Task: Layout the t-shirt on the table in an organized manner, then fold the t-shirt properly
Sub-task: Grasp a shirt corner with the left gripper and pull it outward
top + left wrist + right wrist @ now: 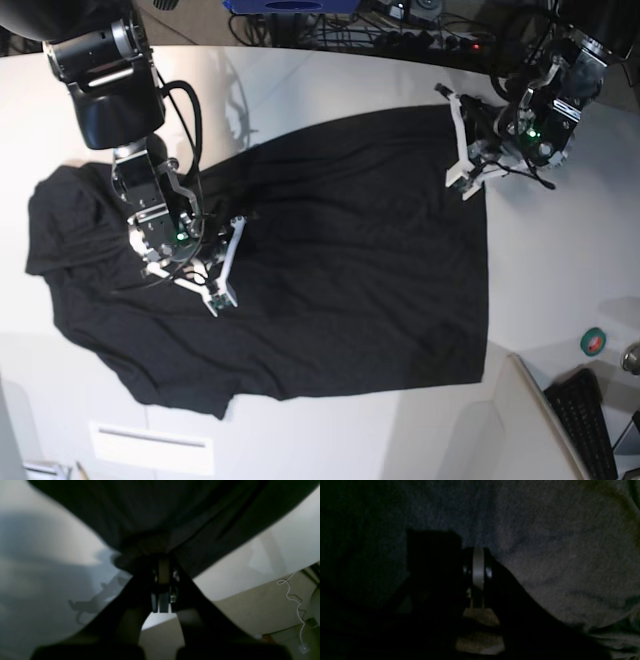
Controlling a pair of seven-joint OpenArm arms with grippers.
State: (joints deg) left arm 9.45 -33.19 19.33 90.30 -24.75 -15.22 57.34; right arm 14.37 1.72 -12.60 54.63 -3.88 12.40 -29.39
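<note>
The black t-shirt (pixel 360 260) lies spread over the white table (pixel 560 260), smooth on its right half and bunched at its left end. No print shows. My left gripper (pixel 459 146) is at the shirt's far right corner. In the left wrist view this gripper (pixel 163 556) is shut on the t-shirt (pixel 162 510), whose folds run into the fingertips above the table (pixel 225 580). My right gripper (pixel 222 285) rests shut on the shirt's left-middle. In the right wrist view this gripper (pixel 478 551) points at flat dark t-shirt (pixel 557 555). I cannot tell if it pinches cloth.
A green tape roll (pixel 594 341) lies near the table's right edge, with a black keyboard (pixel 590 420) and a slanted white panel (pixel 535 420) at the lower right. Cables (pixel 400 30) run behind the far edge. A white cord (pixel 296 602) trails on the floor.
</note>
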